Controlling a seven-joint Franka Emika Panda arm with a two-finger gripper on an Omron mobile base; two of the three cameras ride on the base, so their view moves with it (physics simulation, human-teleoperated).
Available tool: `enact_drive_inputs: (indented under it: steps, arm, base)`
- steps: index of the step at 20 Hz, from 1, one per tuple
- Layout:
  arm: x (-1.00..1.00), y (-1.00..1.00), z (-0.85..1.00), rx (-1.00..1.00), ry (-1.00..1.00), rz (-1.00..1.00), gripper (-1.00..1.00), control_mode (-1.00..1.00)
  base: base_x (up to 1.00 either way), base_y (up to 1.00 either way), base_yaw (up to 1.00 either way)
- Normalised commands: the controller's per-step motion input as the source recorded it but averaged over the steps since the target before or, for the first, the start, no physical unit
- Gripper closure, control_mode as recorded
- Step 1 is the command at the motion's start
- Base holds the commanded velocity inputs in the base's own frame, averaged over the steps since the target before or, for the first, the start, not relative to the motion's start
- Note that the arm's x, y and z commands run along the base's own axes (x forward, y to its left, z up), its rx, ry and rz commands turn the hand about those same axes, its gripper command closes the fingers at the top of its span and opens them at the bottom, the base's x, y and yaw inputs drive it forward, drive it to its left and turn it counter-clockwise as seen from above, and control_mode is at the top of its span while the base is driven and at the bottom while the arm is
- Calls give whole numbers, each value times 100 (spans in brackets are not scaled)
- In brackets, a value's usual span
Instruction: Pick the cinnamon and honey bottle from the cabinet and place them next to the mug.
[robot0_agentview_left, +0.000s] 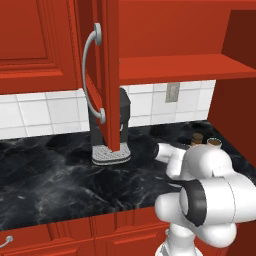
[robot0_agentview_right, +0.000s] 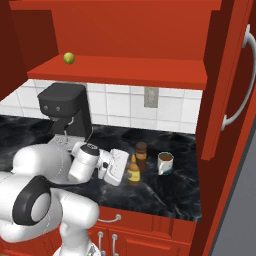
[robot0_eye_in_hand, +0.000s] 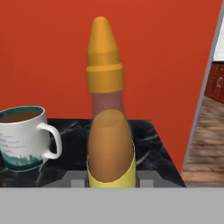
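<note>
Risk here lies mostly in the release. The two-finger gripper (robot0_agentview_right: 126, 173) is clamped on the slim amber honey bottle with its pointed orange top (robot0_agentview_right: 133, 170), which stands upright low over the black marble counter (robot0_agentview_right: 165, 192); whether its base touches the stone I cannot tell. Just beside it, on the far side, stands the stout dark brown cinnamon jar (robot0_agentview_right: 141, 155), and a little further along is the white mug with a teal rim and dark drink inside (robot0_agentview_right: 165, 163), so both items are already near their goal.

In the hand view the honey bottle (robot0_eye_in_hand: 107, 113) sits straight between the jaws with the mug (robot0_eye_in_hand: 24, 138) close on one side.

If the jaws open while the bottle hangs above the counter, this tall, narrow bottle could drop and tip, possibly knocking the cinnamon jar or rolling against the mug. A sideways pull on withdrawal could drag it over too, since the fingers grip low on its body. The open red cabinet door with its curved grey handle (robot0_agentview_right: 235, 85) hangs close to the mug; a wide swing of the arm could strike it.
</note>
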Motion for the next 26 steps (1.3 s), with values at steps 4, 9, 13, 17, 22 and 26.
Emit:
enact_drive_inputs:
  steps: [4, 9, 13, 17, 22, 26]
  arm:
    - [2, 0, -30, -6, -9, -6, 100, -100]
    - [3, 0, -31, -5, -11, -5, 100, -100]
    - [9, 0, -29, -4, -16, -3, 100, -100]
    - [17, 0, -30, -2, -20, -1, 100, -100]
    - [21, 0, -41, -1, -18, -1, 100, -100]
    - [8, 0, -30, 0, -13, -2, 100, -100]
  base:
    - [0, 0, 0]
    - [0, 0, 0]
    - [0, 0, 0]
    - [0, 0, 0]
    - [0, 0, 0]
    - [0, 0, 0]
